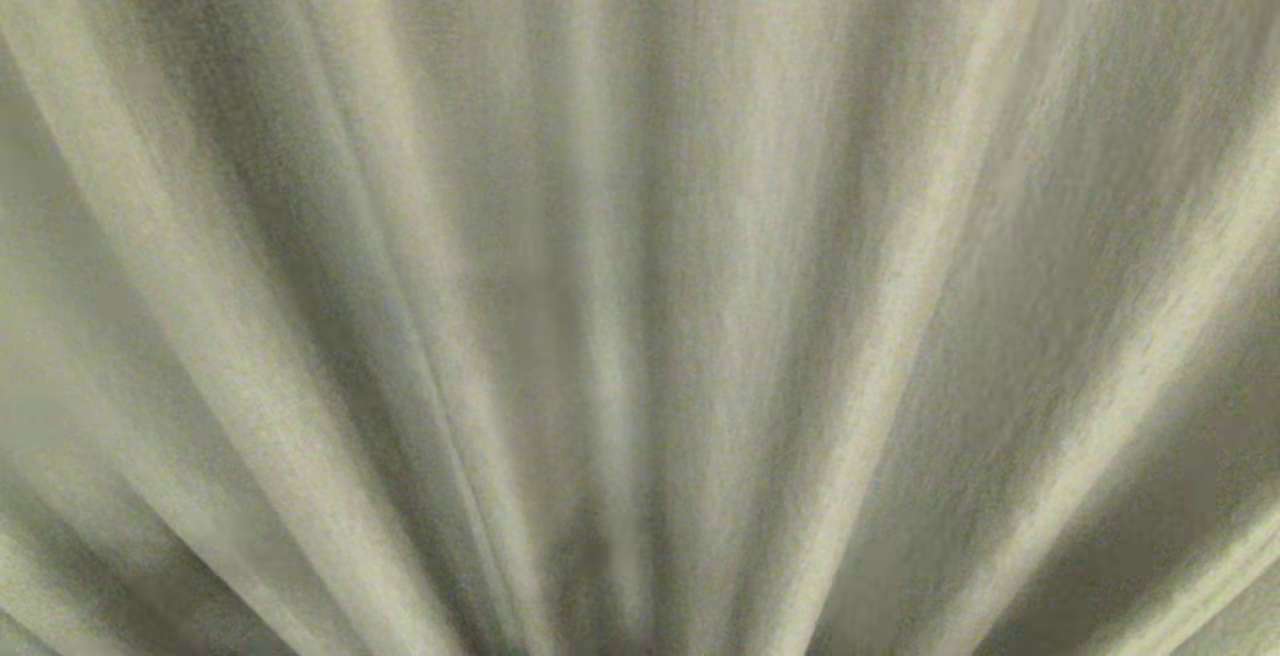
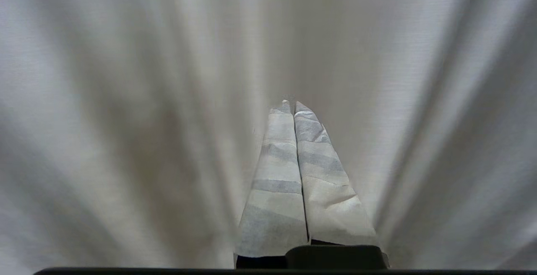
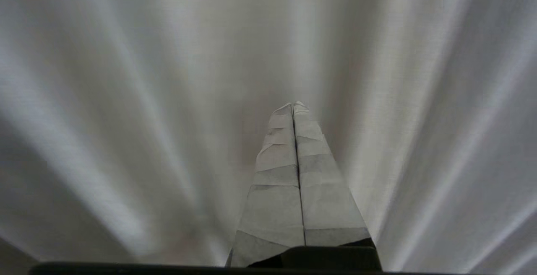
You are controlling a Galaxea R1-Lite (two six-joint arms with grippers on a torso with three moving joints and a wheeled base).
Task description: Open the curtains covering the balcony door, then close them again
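Your head camera is filled edge to edge by the curtains (image 1: 640, 296): beige-grey woven fabric hanging in long pleats that fan outward from the lower middle of the view. Neither arm shows in that view. No gap between panels can be made out there, and the balcony door is not visible in any view.

Your left gripper (image 2: 292, 106) points straight at the fabric. Its two fingers (image 2: 277, 174), wrapped in pale tape, are pressed together along their full length, closed with nothing between them. The tips sit very near the cloth; whether they touch it cannot be told.

Your right gripper (image 3: 294, 106) is in the same attitude, facing the pleats. Its taped fingers (image 3: 323, 191) are likewise closed flat against each other and hold nothing. Contact between tips and fabric cannot be confirmed here either.

In both wrist views the curtains (image 2: 126, 99) cover the whole background, folds running lengthwise past each gripper.
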